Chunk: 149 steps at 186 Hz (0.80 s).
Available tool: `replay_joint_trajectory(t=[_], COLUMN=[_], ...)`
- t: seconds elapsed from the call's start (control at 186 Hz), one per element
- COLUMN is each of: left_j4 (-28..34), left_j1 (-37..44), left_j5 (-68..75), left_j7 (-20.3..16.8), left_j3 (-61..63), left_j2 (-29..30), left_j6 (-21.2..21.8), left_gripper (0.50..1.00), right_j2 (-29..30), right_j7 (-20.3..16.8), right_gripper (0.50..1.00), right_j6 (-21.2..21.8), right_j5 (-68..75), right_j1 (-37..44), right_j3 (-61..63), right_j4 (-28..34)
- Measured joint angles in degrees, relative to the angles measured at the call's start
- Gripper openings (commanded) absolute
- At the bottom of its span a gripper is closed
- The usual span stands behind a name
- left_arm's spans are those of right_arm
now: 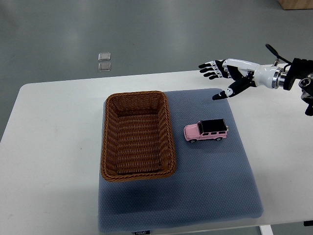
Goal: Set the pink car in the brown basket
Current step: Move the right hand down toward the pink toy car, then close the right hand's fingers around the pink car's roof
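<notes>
Top view: pink car (206, 130) sits on its wheels on the grey mat (210, 186), just right of the brown basket (138, 135), not touching it. Basket also on mat, at its left part. Mat lies on white table (49, 147). Right hand (226, 76) hangs above table's far right, well apart from car, fingers spread, thumb out, holding nothing. Two small clear squares (104, 62) on floor beyond table.

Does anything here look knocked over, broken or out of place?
Nothing stands out. The pink car sits upright on the blue mat beside the empty brown basket, and the right hand hovers open beyond it.
</notes>
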Motion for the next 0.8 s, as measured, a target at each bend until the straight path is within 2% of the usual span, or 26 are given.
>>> replay_joint_trajectory(t=[0.15, 0.611, 0.799], left_j4=[0.0, 0.0, 0.0], left_j1=[0.01, 0.0, 0.01], left_j5=[-0.02, -0.03, -0.03], left_j7=[0.0, 0.0, 0.0], left_j3=[-0.01, -0.03, -0.04], left_j2=[0.0, 0.0, 0.0], left_j6=[0.0, 0.0, 0.0], left_gripper=[1.0, 1.0, 1.0], right_j2=[-1.19, -0.8, -0.6], right_j7=[2.7, 4.06, 4.27], right_gripper=[0.921, 0.919, 0.919], right_j6=[-0.01, -0.07, -4.73], right_j5=[-6.54, -7.59, -7.64], right_j1=[-0.93, -3.29, -3.74], right_j3=[-0.53, -7.47, -11.01], right_j4=[3.66, 5.51, 5.53])
